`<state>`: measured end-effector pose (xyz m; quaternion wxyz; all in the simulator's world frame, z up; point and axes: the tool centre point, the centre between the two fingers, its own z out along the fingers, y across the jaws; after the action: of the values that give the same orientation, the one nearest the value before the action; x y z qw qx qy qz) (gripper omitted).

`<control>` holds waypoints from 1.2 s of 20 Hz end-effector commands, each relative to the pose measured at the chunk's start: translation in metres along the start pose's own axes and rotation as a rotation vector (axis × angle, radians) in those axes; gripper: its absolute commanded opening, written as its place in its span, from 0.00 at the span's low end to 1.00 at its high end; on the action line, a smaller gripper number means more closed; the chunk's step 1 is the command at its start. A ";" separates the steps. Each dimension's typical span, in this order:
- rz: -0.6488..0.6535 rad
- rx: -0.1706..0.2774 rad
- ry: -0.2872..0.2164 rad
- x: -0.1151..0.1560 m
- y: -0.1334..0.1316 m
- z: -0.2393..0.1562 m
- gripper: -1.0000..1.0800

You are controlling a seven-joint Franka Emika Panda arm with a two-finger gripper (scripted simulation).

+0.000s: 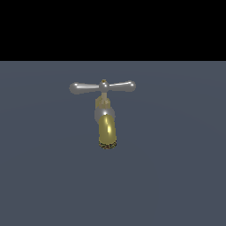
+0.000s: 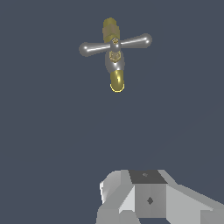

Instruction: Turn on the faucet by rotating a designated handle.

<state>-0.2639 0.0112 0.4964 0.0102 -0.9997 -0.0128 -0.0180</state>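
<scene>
— Grey-blue floor point(image 1: 176, 176) is all I see around, with black behind it. What stands on it?

— Just the faucet point(image 1: 107, 128), alone in the middle. Its gold spout curves down toward my outside camera. I see the silver handle point(image 1: 102, 87) lying flat across its top.

— And your claw?

— My gripper point(image 2: 148, 199) shows only as a grey block in the wrist camera, well apart from the faucet. I cannot tell if its fingers are apart or together.
</scene>
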 end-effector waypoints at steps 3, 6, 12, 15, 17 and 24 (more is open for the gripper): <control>-0.002 0.000 0.000 0.000 0.000 0.000 0.00; -0.014 0.000 0.000 0.001 0.002 0.003 0.00; -0.070 0.001 -0.002 0.003 0.011 0.012 0.00; -0.113 0.001 -0.003 0.006 0.018 0.020 0.00; -0.148 0.001 -0.004 0.008 0.023 0.026 0.00; -0.301 0.003 -0.008 0.019 0.045 0.052 0.00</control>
<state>-0.2448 -0.0276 0.4500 0.0089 -0.9893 -0.1449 -0.0154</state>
